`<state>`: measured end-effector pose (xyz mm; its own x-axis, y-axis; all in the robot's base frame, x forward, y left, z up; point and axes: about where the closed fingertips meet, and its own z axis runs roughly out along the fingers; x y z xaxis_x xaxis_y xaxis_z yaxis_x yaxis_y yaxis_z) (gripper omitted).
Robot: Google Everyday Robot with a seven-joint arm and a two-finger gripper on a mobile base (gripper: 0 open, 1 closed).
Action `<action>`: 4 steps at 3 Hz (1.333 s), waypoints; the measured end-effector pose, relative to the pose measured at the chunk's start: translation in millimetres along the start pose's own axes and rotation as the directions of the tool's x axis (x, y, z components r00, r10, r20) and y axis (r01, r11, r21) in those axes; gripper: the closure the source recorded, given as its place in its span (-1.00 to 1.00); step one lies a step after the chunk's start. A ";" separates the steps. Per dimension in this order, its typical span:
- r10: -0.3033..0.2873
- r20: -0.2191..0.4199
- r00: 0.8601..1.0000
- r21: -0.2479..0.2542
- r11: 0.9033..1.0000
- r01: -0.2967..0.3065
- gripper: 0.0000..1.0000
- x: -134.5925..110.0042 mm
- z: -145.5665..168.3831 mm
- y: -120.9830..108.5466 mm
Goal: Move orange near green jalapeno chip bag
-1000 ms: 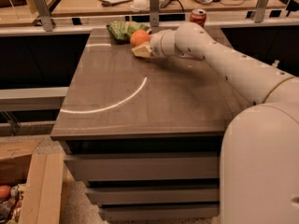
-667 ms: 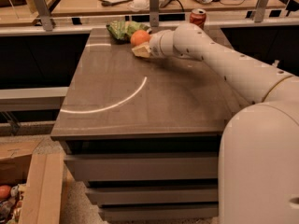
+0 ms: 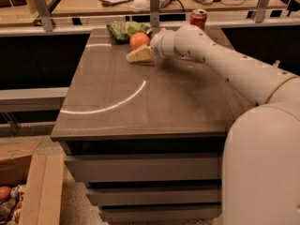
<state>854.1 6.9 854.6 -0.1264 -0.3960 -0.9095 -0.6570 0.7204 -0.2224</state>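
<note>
The orange (image 3: 139,40) rests on the brown table (image 3: 140,102) near its far edge. It sits right beside the green jalapeno chip bag (image 3: 123,30), at the bag's right front side, touching or almost touching it. My gripper (image 3: 139,56) is at the end of the white arm that reaches in from the right. It is low over the table, directly in front of the orange and close against it. It is open and does not have hold of the orange.
A red cola can (image 3: 198,18) stands at the table's far right corner, behind my arm. A railing with metal posts (image 3: 154,6) runs behind the table. A cardboard box (image 3: 33,191) stands on the floor at the lower left.
</note>
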 end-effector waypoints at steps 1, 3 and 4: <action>0.021 0.020 1.000 0.001 1.000 -0.021 -1.00 -3.1 -7.0 -2.4; 0.040 0.040 0.998 -0.013 0.999 -0.040 -1.00 -5.3 -22.7 -8.0; 0.061 0.039 0.997 -0.055 0.997 -0.058 -1.00 -2.2 -35.1 -7.2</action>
<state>833.1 -17.4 870.5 -0.1369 -0.3291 -0.9343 -0.6886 0.7097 -0.1490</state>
